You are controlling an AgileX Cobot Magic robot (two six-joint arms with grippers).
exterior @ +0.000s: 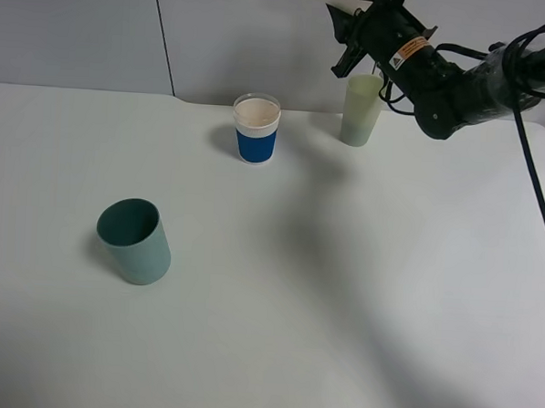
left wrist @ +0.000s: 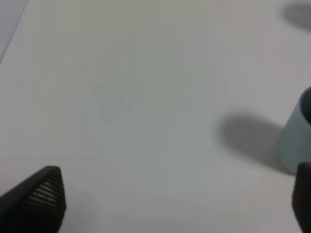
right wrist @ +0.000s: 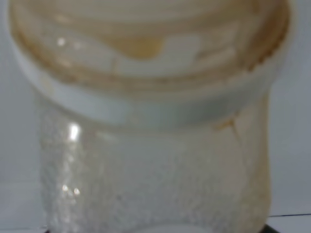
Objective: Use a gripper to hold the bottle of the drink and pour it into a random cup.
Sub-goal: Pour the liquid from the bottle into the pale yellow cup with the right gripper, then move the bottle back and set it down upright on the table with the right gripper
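right hand (exterior: 348, 25): clamped on bottle (right wrist: 155, 165); pale cup (exterior: 362, 108) just below hand
bottle feel: probably light, thin, squashy plastic; grip mid-body, gently
left hand (left wrist: 175, 199): wide, empty

Bright even light, soft shadows, blurred wrist views.

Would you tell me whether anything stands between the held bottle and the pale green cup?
Nothing visible does: the right gripper holds the bottle up by the pale green cup, whose mouth is uncovered.

A white bench (exterior: 357, 336) under soft, even light meets a pale grey wall (exterior: 71, 29) split by a dark vertical seam (exterior: 163, 34).
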